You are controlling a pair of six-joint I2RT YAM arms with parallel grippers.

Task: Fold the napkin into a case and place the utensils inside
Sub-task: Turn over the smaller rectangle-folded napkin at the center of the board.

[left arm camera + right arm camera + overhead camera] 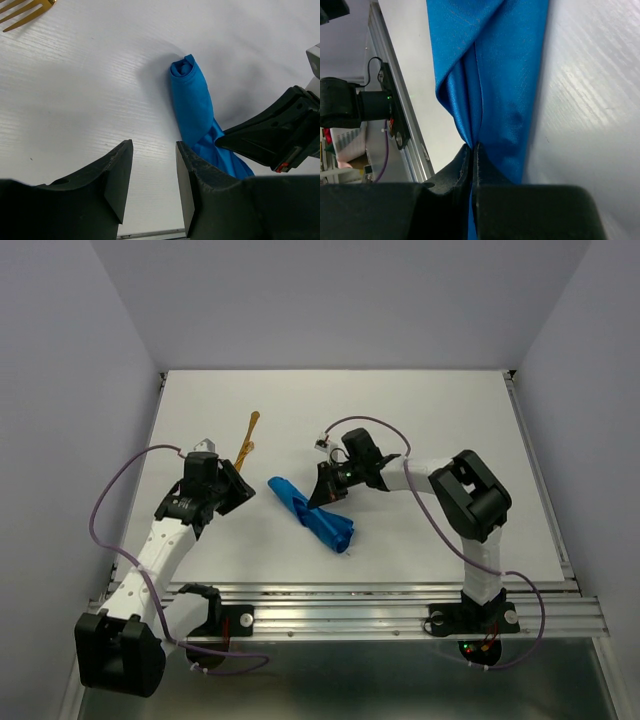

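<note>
The bright blue napkin (pixel 310 515) lies mid-table as a narrow rolled bundle, running from upper left to lower right. Its far end (pixel 186 70) is curled into a tube, and I cannot tell whether it forms a case. My right gripper (pixel 327 496) comes down on the bundle's middle and is shut on a fold of the cloth (pixel 495 75), pinched at the tips (pixel 472 146). My left gripper (pixel 234 492) is open and holds nothing (pixel 154 145), just left of the napkin above bare table. The golden utensils (pixel 247 445) lie behind it, and the fork tines (pixel 25 12) show in the left wrist view.
The white table (pixel 450 420) ends at a metal rail (pixel 380 595) along the near edge, where both arm bases are bolted. Grey walls stand on the left, the back and the right. The right arm's elbow (pixel 470 495) stands to the right of the napkin.
</note>
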